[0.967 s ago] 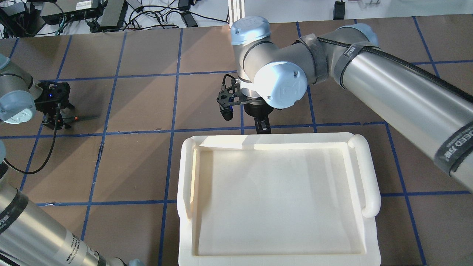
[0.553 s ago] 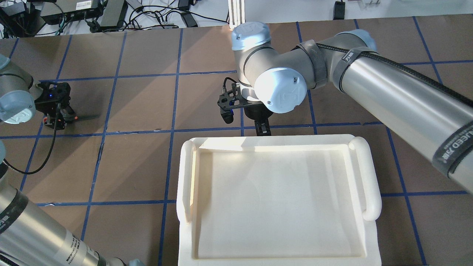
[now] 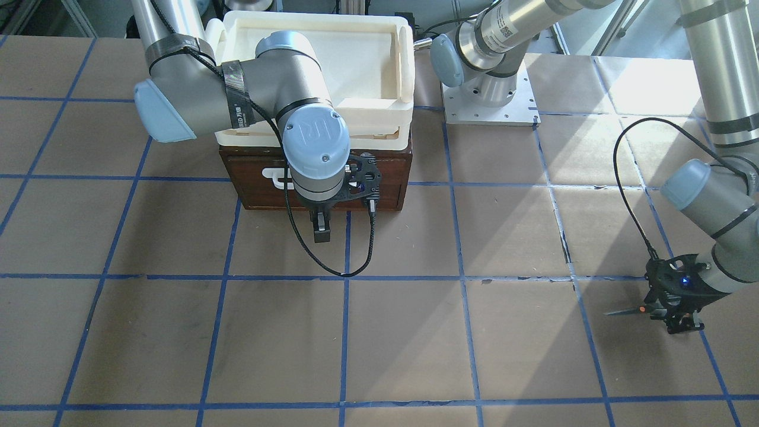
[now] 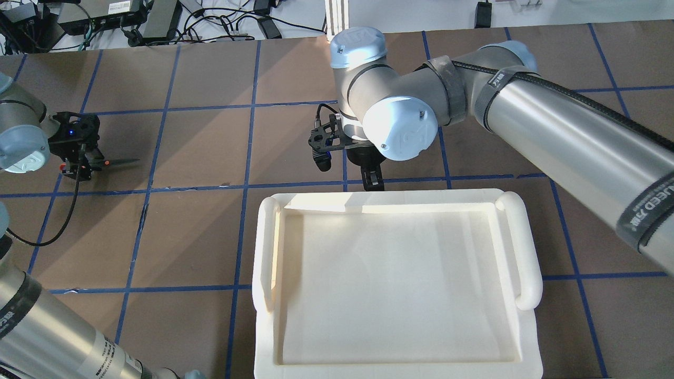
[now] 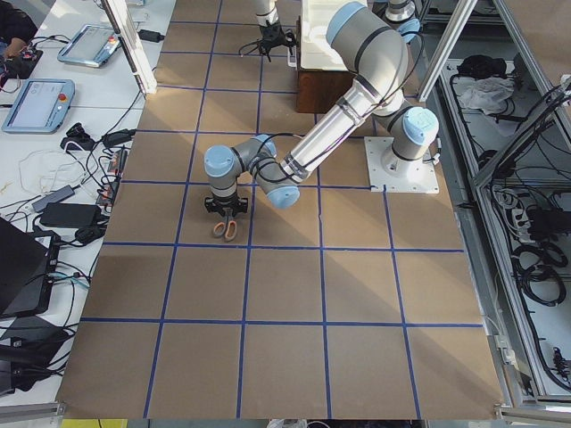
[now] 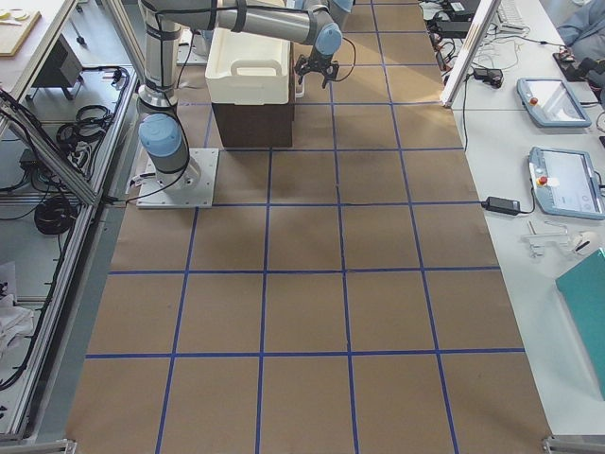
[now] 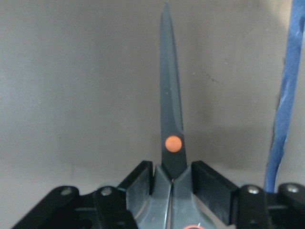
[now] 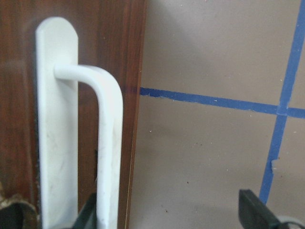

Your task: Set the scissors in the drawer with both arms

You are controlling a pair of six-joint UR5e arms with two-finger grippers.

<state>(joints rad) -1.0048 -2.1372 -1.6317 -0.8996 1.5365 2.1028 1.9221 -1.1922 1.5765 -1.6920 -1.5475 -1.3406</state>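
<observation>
My left gripper (image 4: 79, 160) is shut on the scissors (image 4: 122, 161) at the table's far left; the dark blades stick out level toward the middle. In the left wrist view the fingers (image 7: 212, 188) clamp the scissors (image 7: 171, 119) just behind the orange pivot. The front view shows this gripper (image 3: 682, 317) and the scissors (image 3: 625, 311) a little above the paper. My right gripper (image 4: 373, 179) is open in front of the drawer (image 3: 261, 193), whose dark red-brown front looks shut. In the right wrist view the white handle (image 8: 108, 143) runs beside one of the fingers (image 8: 255, 212).
A cream-white plastic tray (image 4: 526, 252) sits on top of the wooden drawer box and hides it from overhead. The left arm's black cable (image 3: 628, 196) loops over the table. The right arm's base plate (image 3: 489, 107) stands beside the box. Blue tape lines cross the brown paper.
My left gripper has lifted the scissors slightly and shifted a little away from the robot. My right gripper has edged slightly leftward at the drawer front; the tray wobbled and settled.
</observation>
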